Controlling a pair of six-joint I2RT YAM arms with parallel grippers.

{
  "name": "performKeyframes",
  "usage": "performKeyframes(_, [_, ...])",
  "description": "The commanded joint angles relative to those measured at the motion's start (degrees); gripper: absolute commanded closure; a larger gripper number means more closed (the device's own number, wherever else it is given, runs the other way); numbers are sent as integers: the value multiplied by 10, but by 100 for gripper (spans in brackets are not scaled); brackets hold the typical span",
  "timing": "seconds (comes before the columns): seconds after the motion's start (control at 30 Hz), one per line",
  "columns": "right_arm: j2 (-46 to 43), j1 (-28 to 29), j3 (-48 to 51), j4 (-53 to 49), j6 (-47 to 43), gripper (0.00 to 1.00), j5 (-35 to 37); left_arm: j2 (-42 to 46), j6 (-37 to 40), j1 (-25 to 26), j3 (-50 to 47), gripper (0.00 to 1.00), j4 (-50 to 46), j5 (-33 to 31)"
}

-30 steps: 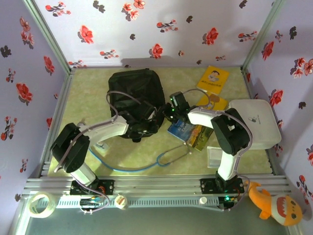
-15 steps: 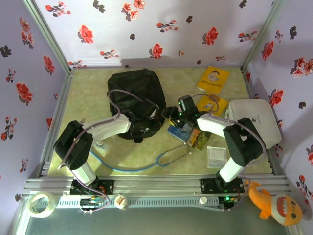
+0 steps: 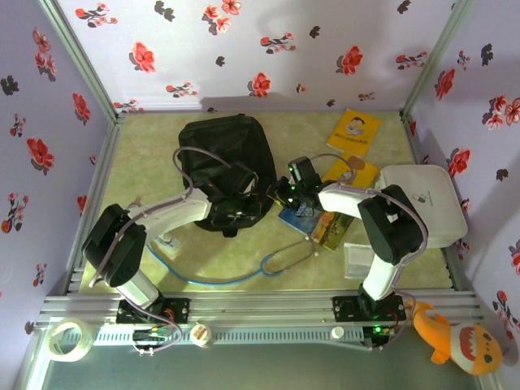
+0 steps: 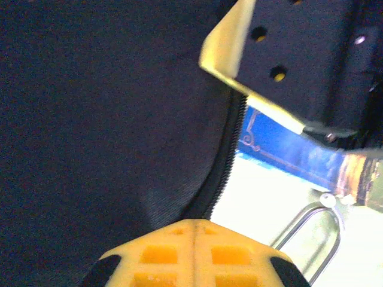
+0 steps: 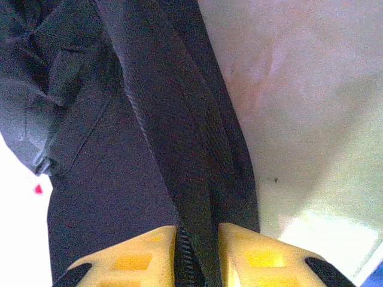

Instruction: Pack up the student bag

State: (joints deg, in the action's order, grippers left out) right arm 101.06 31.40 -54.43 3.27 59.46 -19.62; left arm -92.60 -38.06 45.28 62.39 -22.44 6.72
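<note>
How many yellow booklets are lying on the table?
2. One yellow booklet lies near the far right corner; the second yellow booklet lies nearer the arms, beside the white board. Others may be hidden under the student bag.

There's the student bag [image 3: 223,154]: black soft fabric, rounded and oblong, lying flat on the pale green tabletop [image 3: 146,162], back and left of centre. Its near edge is rumpled, and a zip runs along its right side.
</note>
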Motion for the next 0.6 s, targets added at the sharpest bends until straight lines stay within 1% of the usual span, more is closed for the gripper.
performKeyframes(0.0, [-3,-3,-25,-64,-56,78,76,21,52,-15,2,100,-86,-18])
performKeyframes(0.07, [-2,-7,-32,-78,-72,80,98,20,78,-19,10,100,-139,-47])
performKeyframes(0.23, [6,-10,-52,-98,-98,84,135,21,108,-21,17,100,-199,-86])
performKeyframes(0.43, [15,-12,-73,-121,-118,86,201,31,115,-25,30,100,-226,-132])
performKeyframes(0.5, [19,-14,-78,-120,-123,86,210,31,114,-27,33,100,-227,-137])
performKeyframes(0.57, [19,-16,-84,-121,-126,85,202,26,111,-28,35,100,-223,-137])
